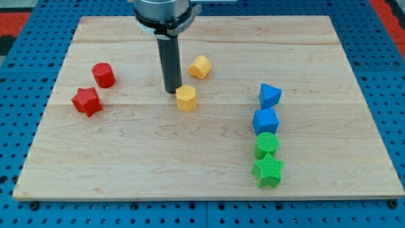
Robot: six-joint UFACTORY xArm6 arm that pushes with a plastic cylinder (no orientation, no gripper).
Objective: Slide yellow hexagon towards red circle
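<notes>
Camera view's small yellow plastic hexagon block (186, 98), mid-board, looks light, rigid and slide-prone; push its right face. The rod's tip (171, 92) sits just left-behind it; no jaws exist. Far left: red plastic circle block (103, 75).

Counter (209, 171): pale wood, grain stripes. Red circle (103, 75), red star (87, 101). Two yellow blocks: hexagon (186, 98), second (199, 66), shape unclear. Two blue blocks (269, 95), (266, 120). Green circle (267, 144), green star (268, 170), only the star pointed. Rod dark, my tip (171, 92).
</notes>
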